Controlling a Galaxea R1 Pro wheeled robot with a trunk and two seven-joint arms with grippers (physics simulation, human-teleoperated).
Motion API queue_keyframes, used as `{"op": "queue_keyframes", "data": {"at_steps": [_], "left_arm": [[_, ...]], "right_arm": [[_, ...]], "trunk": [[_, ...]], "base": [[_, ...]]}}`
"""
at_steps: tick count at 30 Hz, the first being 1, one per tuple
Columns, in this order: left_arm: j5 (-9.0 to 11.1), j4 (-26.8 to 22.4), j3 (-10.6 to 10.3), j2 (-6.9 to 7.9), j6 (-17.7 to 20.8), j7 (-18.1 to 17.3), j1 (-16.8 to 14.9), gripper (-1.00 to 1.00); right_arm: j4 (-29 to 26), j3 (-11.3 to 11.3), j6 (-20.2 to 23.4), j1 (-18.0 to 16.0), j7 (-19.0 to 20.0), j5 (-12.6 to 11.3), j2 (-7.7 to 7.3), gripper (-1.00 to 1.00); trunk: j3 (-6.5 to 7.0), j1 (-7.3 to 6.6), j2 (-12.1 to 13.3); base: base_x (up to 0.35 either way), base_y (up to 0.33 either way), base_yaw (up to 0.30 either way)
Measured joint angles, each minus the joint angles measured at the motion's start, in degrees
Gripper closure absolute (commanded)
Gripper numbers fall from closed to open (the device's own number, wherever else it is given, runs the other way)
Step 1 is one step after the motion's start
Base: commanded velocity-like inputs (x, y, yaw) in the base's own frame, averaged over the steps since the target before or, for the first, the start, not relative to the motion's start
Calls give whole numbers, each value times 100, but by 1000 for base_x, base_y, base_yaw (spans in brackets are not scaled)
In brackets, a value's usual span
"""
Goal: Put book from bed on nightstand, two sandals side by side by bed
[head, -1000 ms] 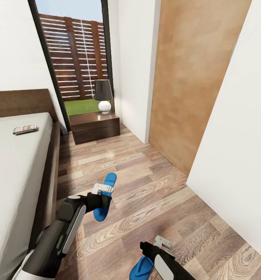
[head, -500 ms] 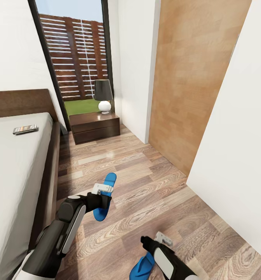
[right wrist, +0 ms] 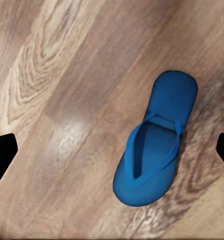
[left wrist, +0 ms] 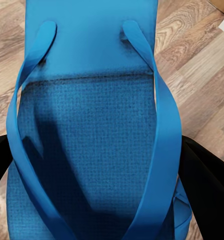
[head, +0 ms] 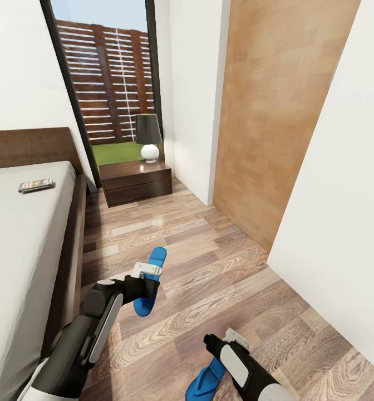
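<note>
The right arm has slid lower and further out over the second sandal (head: 205, 380), which lies flat on the floor; its gripper (head: 233, 336) hangs above it, jaws spread wide, nothing held. The left gripper (head: 147, 271) hasn't budged, clenched on the first sandal (head: 152, 281) beside the bed (head: 20, 234). A second pickup looks close. The book (head: 35, 185) waits on the mattress, well apart from the nightstand (head: 136, 181).
</note>
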Motion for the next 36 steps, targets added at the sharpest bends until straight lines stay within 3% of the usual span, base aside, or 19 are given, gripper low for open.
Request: {"op": "queue_keyframes", "data": {"at_steps": [10,19,26,30,36], "left_arm": [[0,3,5,-1,0,9,0,100],[-2,11,7,0,0,11,0,100],[0,9,13,3,0,-4,0,100],[-2,8,14,3,0,-6,0,100],[4,3,14,7,4,-12,0,100]], "right_arm": [[2,3,57,-23,-257,-282,0,-100],[1,9,63,-24,-309,-590,0,-100],[-113,25,65,-25,-344,-727,0,-100],[-246,29,65,-28,-386,-740,0,-100],[-693,48,62,-34,-1024,-746,0,-100]], "trunk": [[0,0,0],[-199,24,-12],[-200,23,-12],[-288,34,-17],[-333,39,-20]], "base": [[0,0,0],[0,0,0],[0,0,0],[0,0,0],[0,0,0]]}}
